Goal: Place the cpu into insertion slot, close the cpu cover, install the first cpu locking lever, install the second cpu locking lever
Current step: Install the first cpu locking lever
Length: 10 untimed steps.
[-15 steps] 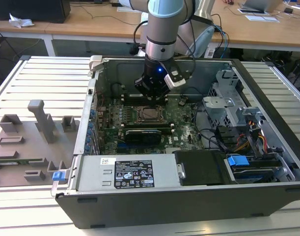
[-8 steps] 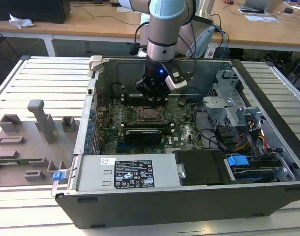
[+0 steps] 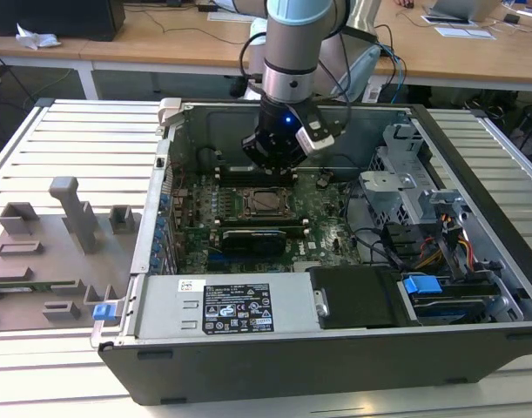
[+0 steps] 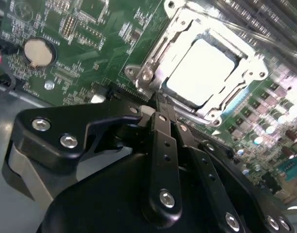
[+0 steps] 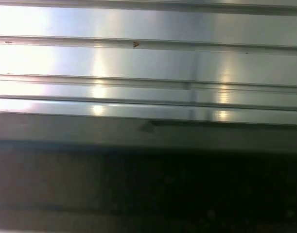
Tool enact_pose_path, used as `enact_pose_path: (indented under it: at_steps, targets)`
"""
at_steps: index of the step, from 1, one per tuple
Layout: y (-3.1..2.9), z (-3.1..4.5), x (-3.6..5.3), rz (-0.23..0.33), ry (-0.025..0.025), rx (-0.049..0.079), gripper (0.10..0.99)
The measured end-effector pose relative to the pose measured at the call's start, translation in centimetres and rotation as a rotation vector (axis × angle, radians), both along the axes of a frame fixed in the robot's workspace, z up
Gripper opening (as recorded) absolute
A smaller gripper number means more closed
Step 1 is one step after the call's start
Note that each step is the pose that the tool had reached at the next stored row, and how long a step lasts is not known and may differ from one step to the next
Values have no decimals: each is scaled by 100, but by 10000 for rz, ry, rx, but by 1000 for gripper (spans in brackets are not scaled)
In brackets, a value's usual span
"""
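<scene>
The cpu [image 4: 199, 73] lies in the insertion slot [image 3: 249, 205] on the green motherboard, its silvery top showing bright through the window of the cpu cover [image 4: 158, 53]. The cover lies flat over it. My gripper [image 4: 157, 110] hangs just above one corner of the slot, its black fingers [image 4: 164, 145] drawn together with nothing visible between them. In the exterior view the gripper [image 3: 274, 165] sits low inside the open computer case, right behind the cpu [image 3: 267, 202]. How the locking levers stand I cannot tell.
A grey power supply [image 3: 239, 305] lines the case's front wall. The drive cage [image 3: 405, 187] and cables fill the exterior view's right. A coin battery [image 4: 39, 52] and memory slots [image 4: 265, 19] flank the socket. A grey fixture board [image 3: 48, 252] lies left on the slatted table [image 5: 148, 63].
</scene>
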State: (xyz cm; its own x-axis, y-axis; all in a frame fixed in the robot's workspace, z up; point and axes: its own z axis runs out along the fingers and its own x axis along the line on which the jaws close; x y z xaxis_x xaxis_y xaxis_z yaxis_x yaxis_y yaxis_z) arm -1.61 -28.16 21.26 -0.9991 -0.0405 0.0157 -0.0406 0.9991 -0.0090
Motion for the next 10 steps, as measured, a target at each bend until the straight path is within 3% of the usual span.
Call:
enact_pose_path:
  at_steps: [4,10]
  targets:
    - [-244,0,-8,-1,0,0,106]
    - [-491,0,-10,0,0,1,106]
